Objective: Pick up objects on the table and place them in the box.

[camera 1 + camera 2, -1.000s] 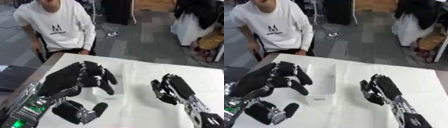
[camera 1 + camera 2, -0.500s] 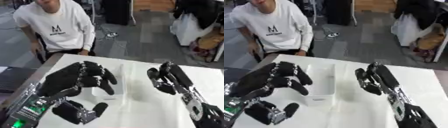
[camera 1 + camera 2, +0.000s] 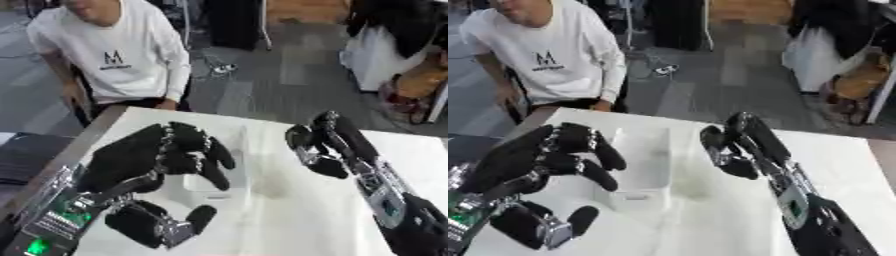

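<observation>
White worktop (image 3: 710, 220), seen from above at a slight tilt. White open-topped box (image 3: 642, 165) sits left of centre on the worktop, long axis running away from the camera; near end wall faces the viewer, inside looks white, contents cannot be made out. Left robot hand (image 3: 162, 157) comes in from the lower left and hangs over the box's left side, hiding most of it in the left eye view; fingers bent downward at the tips, thumb (image 3: 197, 220) lower and apart from them, nothing visible between fingers and thumb. Right robot hand (image 3: 737, 145) comes in from the lower right, raised above the worktop just right of the box's far end, not touching it as far as can be seen; fingers partly curled inward toward the palm, holding nothing. No loose objects can be distinguished on the bare part of the worktop between or in front of the two robot hands. Left edge of worktop shows a dark border.
</observation>
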